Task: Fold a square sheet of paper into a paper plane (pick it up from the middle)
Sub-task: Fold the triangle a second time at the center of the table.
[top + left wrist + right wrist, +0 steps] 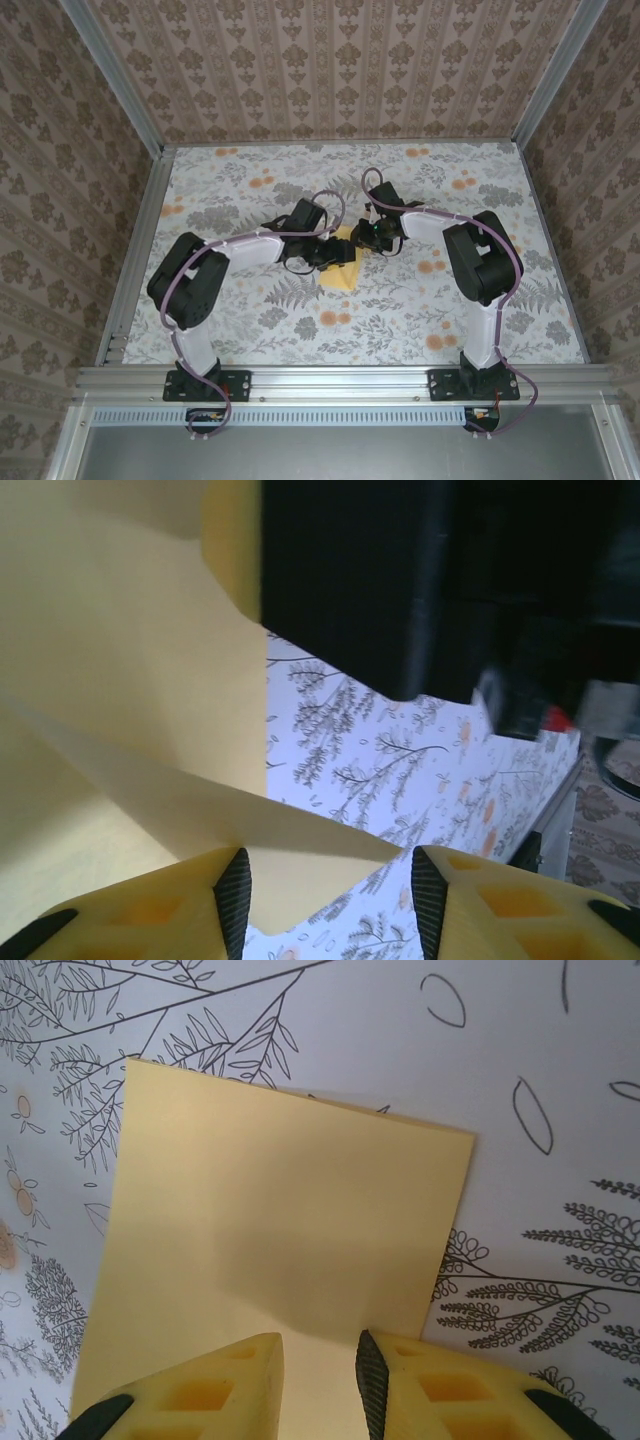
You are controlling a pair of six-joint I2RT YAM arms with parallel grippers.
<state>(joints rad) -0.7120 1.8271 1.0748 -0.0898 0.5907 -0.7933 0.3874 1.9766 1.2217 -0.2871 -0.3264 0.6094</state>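
The square sheet of paper [345,272], plain yellow, lies creased smaller at the middle of the floral cloth, between both grippers. My left gripper [328,255] is over its middle. In the left wrist view the left gripper [330,895] is open, and a raised pointed flap of the paper [300,860] reaches into the gap beside the left pad, clear of the right pad. My right gripper [366,238] is at the paper's far right corner. In the right wrist view the right gripper [318,1380] hovers low over the flat paper [280,1230], jaws a narrow gap apart with nothing between them.
The grey floral cloth [430,300] covers the table. Aluminium rails [130,260] frame it at the sides and back, with wallpapered walls behind. The right arm's black body [400,580] hangs close above the paper in the left wrist view.
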